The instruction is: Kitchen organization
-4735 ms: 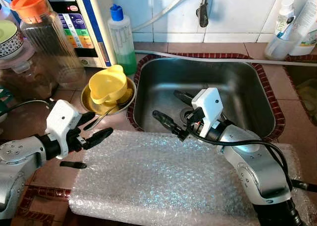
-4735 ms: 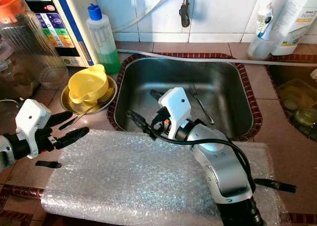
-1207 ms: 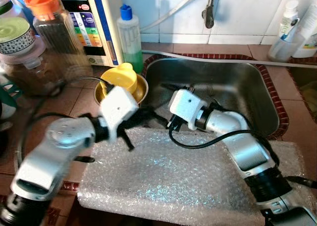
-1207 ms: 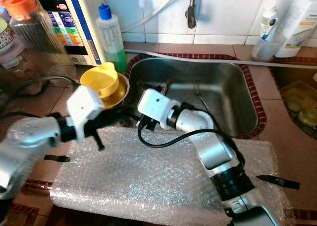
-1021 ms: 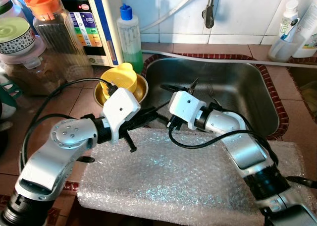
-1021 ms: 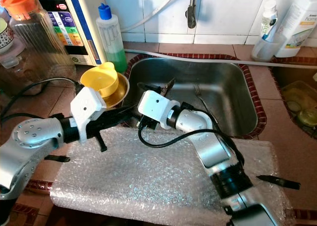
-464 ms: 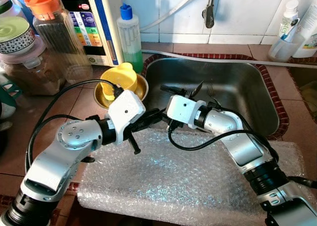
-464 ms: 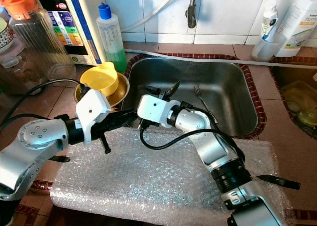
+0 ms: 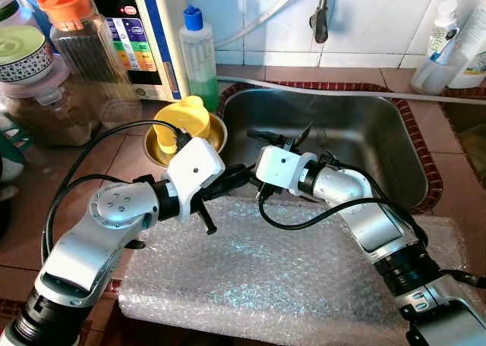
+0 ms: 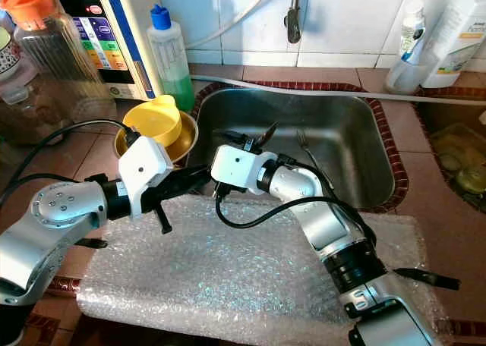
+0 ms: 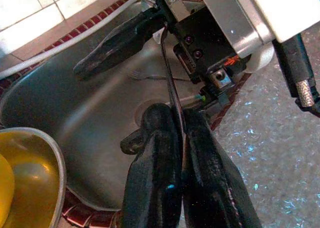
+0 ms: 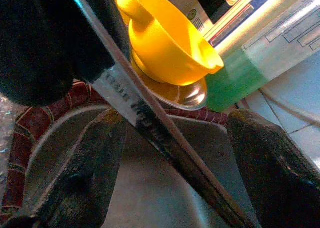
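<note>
Cutlery handle clenched in left fingers, long axis running straight between spread right fingers, over the sink edge.

Sink set in counter, tap behind it; fork lying in sink; bubble wrap spread in front of sink; cup in bowl just left of sink; bottle behind bowl; jar further left; bottles at far right behind sink.
</note>
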Tool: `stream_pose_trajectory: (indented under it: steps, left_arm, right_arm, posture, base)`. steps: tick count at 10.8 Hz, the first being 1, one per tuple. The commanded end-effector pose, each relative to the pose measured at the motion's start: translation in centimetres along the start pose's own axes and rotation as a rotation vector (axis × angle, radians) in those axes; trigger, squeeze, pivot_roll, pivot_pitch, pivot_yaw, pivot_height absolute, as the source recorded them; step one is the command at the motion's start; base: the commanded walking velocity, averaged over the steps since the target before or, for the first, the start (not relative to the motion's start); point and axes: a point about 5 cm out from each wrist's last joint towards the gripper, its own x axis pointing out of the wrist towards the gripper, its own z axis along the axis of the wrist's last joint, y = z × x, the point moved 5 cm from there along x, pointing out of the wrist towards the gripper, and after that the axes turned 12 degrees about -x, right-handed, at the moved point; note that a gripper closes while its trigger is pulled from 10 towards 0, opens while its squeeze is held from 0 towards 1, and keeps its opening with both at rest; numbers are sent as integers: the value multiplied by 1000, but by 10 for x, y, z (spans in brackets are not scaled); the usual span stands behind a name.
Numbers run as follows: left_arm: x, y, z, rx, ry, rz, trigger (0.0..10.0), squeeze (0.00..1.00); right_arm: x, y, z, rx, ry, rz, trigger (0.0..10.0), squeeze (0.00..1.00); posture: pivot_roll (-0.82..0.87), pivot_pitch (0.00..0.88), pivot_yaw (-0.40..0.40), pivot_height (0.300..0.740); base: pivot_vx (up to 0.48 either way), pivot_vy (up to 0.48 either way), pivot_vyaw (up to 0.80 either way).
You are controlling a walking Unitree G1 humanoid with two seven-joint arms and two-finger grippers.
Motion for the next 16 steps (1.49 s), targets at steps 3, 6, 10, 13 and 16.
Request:
stream_pose_trajectory:
  steps: [3, 6, 10, 13, 16]
  left_arm:
    - [-1, 0, 0, -6, -13, 7, 10000, 1000]
    - [-5, 2, -1, 3, -14, 12, 10000, 1000]
    - [-18, 25, 0, 44, -60, 117, 10000, 1000]
    - [-26, 29, -13, 17, -63, 153, 10000, 1000]
    - [-30, 36, -18, -5, -74, 191, 10000, 1000]
  right_arm:
    - [-4, -8, -10, -1, 34, -36, 0, 0]
    - [-6, -11, -14, 6, 49, -51, 0, 0]
    - [-15, -12, -28, 12, 97, -68, 0, 0]
    - [-26, -11, -45, 14, 153, -80, 0, 0]
    - [-36, -9, -59, 27, 205, -97, 0, 0]
  posture:
    - [-95, 160, 57, 740]
    - [-97, 164, 55, 740]
    - [-99, 168, 55, 740]
    - [-98, 170, 56, 740]
    - [-98, 170, 56, 740]
  base:
    - [0, 0, 0]
    - [0, 0, 0]
    - [0, 0, 0]
    - [0, 0, 0]
    - [0, 0, 0]
